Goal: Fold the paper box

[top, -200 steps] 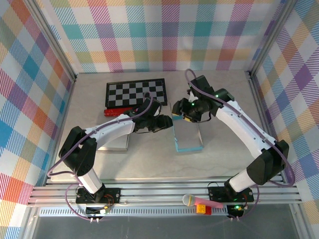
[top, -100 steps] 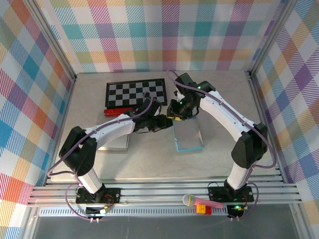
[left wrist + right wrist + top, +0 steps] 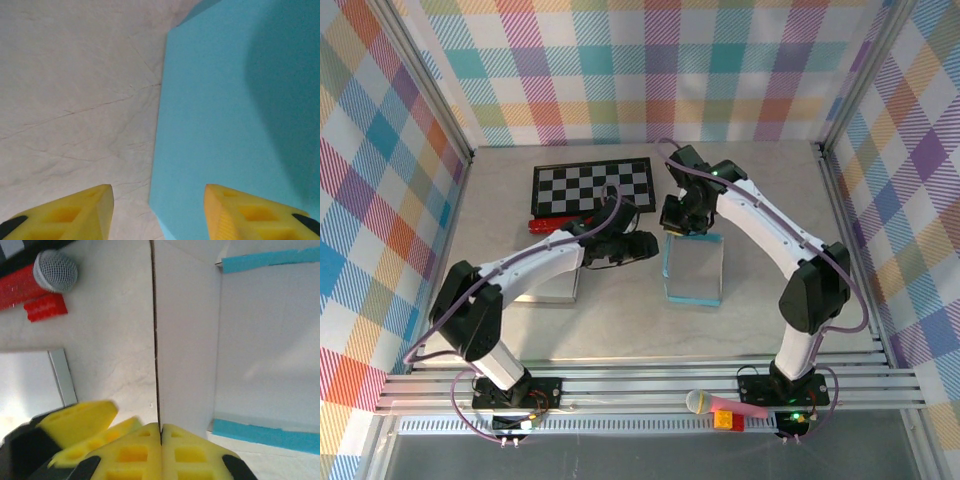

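Step in hand, as judged: standing up a side wall of the paper box (image 3: 695,270), with the box only partly formed. It lay on the table (image 3: 620,330) just off the near right corner of the checkerboard (image 3: 592,185), white inside facing up, blue edging along its near end.

The right gripper (image 3: 680,224) sat just past the checkerboard's right edge, at the box's far left corner. In the wrist view its fingers (image 3: 135,450) were pressed together on the thin upright wall (image 3: 182,340), pinching it edge-on. The right arm reached in a long arc from its base, wrist bent down over the box.

The left gripper (image 3: 645,245) hovered just near of the checkerboard's near right corner, beside the box and pointing at it. Its own view showed the fingers (image 3: 75,210) apart with nothing between them and the blue outer face (image 3: 235,100) close ahead. Contact could not be told. The left arm was bent at the elbow and held up above the table.

Next move, probably: the left gripper presses or takes that blue side while the right keeps the wall upright. That calls for a steady pinch, since thin card may buckle or slip free.
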Motion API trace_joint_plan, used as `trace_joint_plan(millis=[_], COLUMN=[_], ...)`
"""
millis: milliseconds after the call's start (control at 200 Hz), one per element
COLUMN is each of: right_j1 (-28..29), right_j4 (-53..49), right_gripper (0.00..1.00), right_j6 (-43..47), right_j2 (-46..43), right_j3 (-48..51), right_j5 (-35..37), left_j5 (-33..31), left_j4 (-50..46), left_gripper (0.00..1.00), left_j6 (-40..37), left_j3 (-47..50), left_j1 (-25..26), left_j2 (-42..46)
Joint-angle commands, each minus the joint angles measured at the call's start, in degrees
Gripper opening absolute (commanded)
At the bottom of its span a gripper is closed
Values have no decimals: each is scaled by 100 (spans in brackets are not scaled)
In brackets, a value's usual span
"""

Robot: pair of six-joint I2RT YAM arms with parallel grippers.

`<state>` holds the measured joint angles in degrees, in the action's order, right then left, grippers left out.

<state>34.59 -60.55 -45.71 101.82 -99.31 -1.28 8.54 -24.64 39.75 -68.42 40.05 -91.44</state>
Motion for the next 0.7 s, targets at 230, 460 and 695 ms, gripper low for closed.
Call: trace_joint_plan(millis=[230, 460, 695], right_j1=[37, -71, -137], right_j4=[-994, -1769, -1831], right_gripper=[0, 0, 14], right_j6=[-4717, -6768, -7257], right_j2=[-292, 361, 974], right_j3=[-315, -1141, -1879], right_j5=[1437, 1218, 717], left_j5=[-700, -567, -361], left_j4=[-1332, -1824, -2076], left_gripper=[52, 52, 53], left_j6=[-839, -1259, -1558], left_j3=[272, 498, 688], left_j1=[-28, -107, -281], left_j2=[1264, 1732, 2019])
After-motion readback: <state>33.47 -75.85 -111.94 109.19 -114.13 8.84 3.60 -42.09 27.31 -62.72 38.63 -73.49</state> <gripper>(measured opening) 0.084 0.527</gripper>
